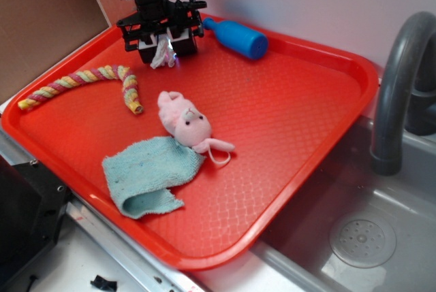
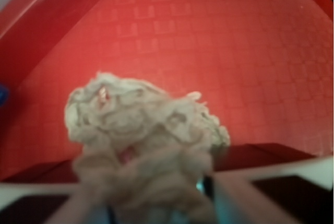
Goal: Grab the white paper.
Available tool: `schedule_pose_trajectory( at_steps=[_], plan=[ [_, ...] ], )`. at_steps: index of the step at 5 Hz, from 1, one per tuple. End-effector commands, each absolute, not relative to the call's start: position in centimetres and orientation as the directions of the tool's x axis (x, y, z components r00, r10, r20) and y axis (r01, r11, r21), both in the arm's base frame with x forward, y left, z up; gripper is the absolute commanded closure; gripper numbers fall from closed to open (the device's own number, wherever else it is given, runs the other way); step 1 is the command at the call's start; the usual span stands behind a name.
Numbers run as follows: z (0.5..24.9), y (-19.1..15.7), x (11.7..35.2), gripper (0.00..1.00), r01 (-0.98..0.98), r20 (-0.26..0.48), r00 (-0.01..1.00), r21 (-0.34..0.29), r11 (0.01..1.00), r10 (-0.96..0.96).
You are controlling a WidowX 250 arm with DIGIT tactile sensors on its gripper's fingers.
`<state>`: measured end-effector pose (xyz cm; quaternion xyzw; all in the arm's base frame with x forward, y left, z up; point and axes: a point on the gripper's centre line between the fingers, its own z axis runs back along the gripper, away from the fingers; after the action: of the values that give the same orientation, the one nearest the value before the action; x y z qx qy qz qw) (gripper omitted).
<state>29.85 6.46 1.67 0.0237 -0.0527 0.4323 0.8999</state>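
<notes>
- The white paper [image 1: 163,52] is at the end effector [image 1: 162,41] at the far left corner of the red tray [image 1: 286,101]; in the wrist view the wad [image 2: 141,145] fills the space between the jaws, which are closing on it.
- Judging by the jaws low over the tray, the paper isn't lifted yet, but the grab looks nearly made.
- The other items lie apart from it: a blue bottle [image 1: 238,37] just beside the end effector, a braided rope [image 1: 88,84], a pink plush bunny [image 1: 185,123] partly resting on a light-blue cloth [image 1: 146,176].
- The tray's surface is textured in a grid pattern and sits beside a grey sink [image 1: 361,237] with a dark faucet [image 1: 395,81], a pale wall behind.
</notes>
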Motion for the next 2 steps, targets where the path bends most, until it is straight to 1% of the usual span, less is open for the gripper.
schedule_pose_trajectory(
  at_steps=[1, 2],
  plan=[
    [8.8, 6.4, 29.3, 1.0, -0.637, 0.128, 0.762, -0.028, 0.77, 0.635],
    [13.5, 3.9, 28.4, 1.0, -0.428, 0.086, 0.9, -0.018, 0.904, 0.428]
  ],
)
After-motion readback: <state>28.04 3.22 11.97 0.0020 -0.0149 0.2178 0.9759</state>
